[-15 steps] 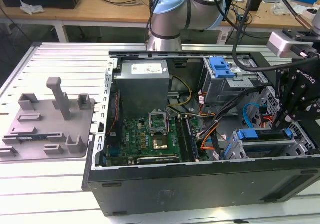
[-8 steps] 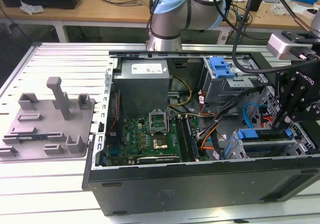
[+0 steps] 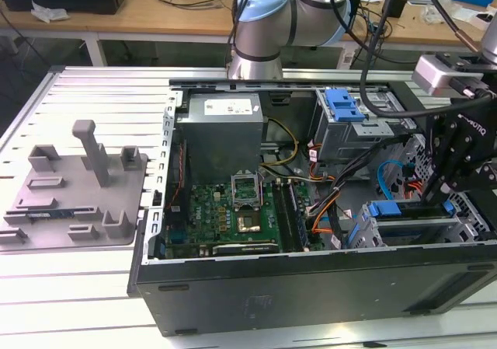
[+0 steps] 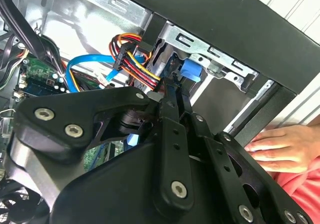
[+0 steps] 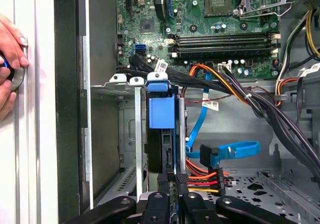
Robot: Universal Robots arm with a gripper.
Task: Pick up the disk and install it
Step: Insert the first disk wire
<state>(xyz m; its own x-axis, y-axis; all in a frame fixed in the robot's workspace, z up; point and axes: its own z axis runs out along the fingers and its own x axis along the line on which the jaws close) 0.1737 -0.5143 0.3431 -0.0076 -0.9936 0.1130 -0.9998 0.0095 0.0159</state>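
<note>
The disk (image 3: 410,207) stands on edge in the drive cage (image 3: 388,232) at the front corner of the open computer case, on the exterior view's right. Its blue carrier (image 5: 161,110) faces the first wrist view, with the dark body (image 5: 161,154) below it. In the second wrist view the same blue carrier (image 4: 189,70) shows past the fingers. My gripper (image 3: 444,197) reaches down onto the disk's end. Its black fingers (image 5: 183,186) are drawn close together, pinching the disk's edge (image 4: 170,92).
Bundled cables (image 5: 240,92) and a blue data cable (image 5: 230,149) run beside the cage. The motherboard (image 3: 225,209) lies in the case's middle. A grey tray with posts (image 3: 78,186) sits on the exterior view's left. A person's hand (image 4: 280,144) rests just outside the case wall.
</note>
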